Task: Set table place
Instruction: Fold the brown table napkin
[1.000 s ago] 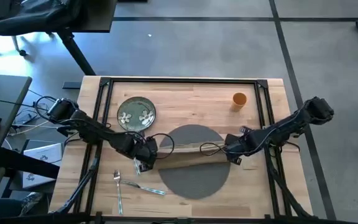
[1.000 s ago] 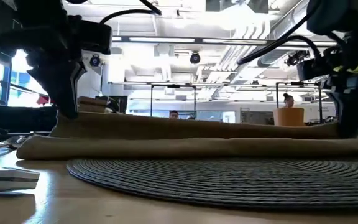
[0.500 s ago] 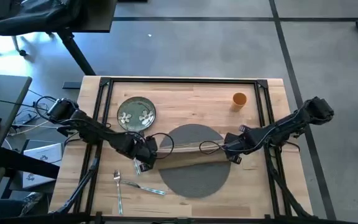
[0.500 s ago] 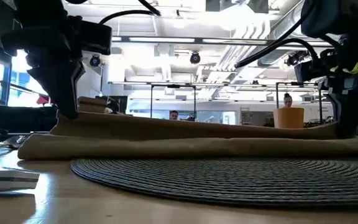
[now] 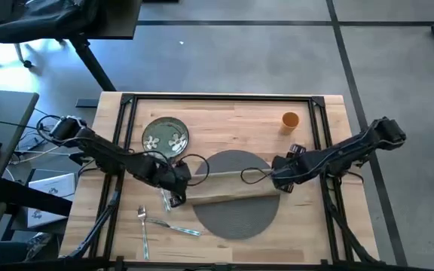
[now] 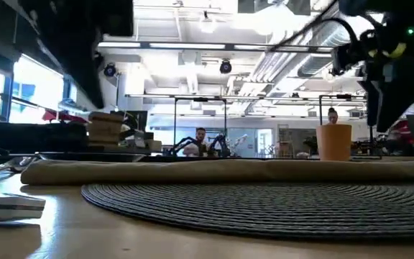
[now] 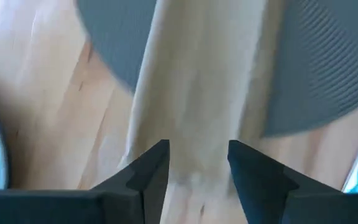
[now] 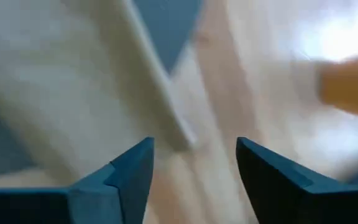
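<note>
High view: napkin (image 5: 228,188) (folded) across mat (image 5: 236,214)

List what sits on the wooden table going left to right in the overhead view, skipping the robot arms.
Metal cutlery with pale handles → small green floral plate → folded beige cloth napkin lying across the round grey woven mat → small orange cup.

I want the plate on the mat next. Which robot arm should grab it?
The left arm, probably. Its pincer is open over the napkin's end, close beside the plate. The right pincer is also open, but across the mat from the plate.
</note>
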